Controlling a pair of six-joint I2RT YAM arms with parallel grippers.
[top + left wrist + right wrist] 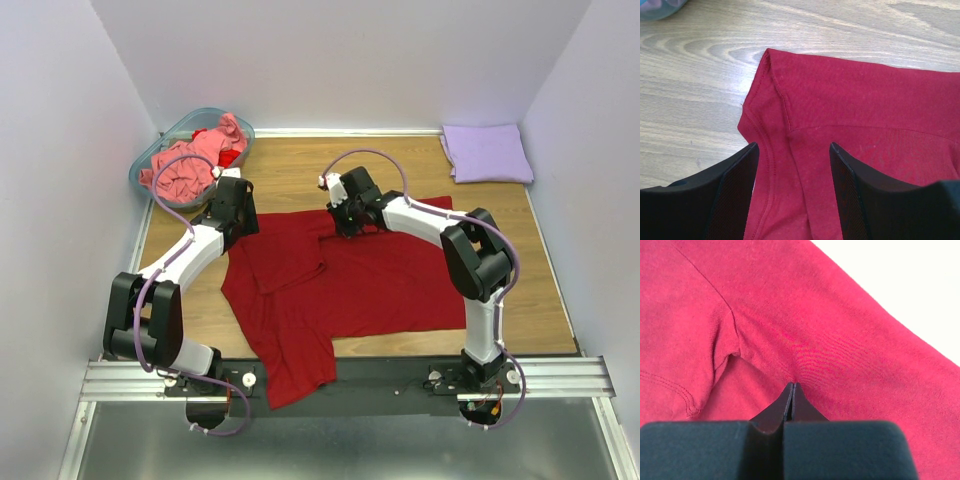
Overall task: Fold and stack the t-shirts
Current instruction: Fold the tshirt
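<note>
dark red cotton t-shirt point(370, 285) flat on wooden bench point(300, 170), long axis running from left jaws to right jaws. left jaws released, straddling its seamed corner; body to their right. right jaws clenched on a cloth pucker.

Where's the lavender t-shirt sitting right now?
In the top view, the lavender t-shirt lies folded at the far right corner of the table, beyond the spread dark red t-shirt and apart from it.
</note>
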